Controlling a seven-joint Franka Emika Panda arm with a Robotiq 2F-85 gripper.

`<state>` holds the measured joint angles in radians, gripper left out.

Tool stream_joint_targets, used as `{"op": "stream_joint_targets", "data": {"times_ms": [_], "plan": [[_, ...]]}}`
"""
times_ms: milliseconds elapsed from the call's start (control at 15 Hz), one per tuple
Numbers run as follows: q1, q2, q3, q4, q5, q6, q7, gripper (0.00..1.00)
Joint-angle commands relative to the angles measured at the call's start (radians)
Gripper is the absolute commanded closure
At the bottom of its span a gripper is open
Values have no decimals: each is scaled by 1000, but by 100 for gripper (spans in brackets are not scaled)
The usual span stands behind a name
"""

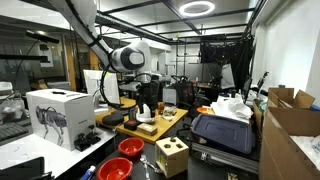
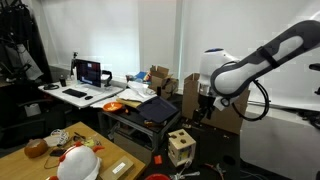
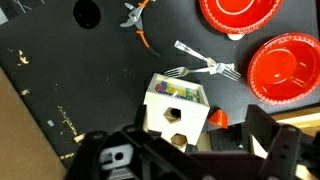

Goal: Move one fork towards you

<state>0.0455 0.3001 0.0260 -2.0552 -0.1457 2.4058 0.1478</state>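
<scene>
Two pale forks lie crossed on the black tabletop in the wrist view, one [image 3: 190, 52] slanting and the other [image 3: 224, 69] nearly level. They sit just beyond a cube-shaped box with shaped holes [image 3: 176, 108]. My gripper [image 3: 185, 158] hangs high above the table, over the box, with its dark fingers spread wide and nothing between them. In both exterior views the gripper [image 1: 148, 103] [image 2: 205, 106] is well above the box [image 1: 172, 155] [image 2: 180, 146]. I can make out the forks in the exterior views.
Two red bowls [image 3: 238, 12] [image 3: 288, 68] sit beside the forks, also in an exterior view [image 1: 130, 147]. An orange-handled tool [image 3: 138, 24] and a round hole [image 3: 88, 12] lie farther off. A small orange piece [image 3: 216, 120] is beside the box. A wooden board edge [image 3: 25, 120] borders the black surface.
</scene>
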Motion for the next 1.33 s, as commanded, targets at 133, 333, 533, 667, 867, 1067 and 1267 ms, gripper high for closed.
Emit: {"op": "stream_joint_targets", "data": {"times_ms": [133, 333, 533, 667, 867, 1067, 1267], "plan": [[-10, 114, 6, 77, 72, 20, -87, 0], [-17, 163, 6, 102, 103, 29, -102, 0], [-28, 213, 14, 124, 140, 15, -123, 0], [-34, 245, 19, 134, 164, 14, -135, 0], [-30, 295, 17, 156, 171, 9, -142, 0], [-17, 349, 3, 182, 146, 8, -136, 0], [-13, 400, 1, 214, 132, -7, -147, 0]]}}
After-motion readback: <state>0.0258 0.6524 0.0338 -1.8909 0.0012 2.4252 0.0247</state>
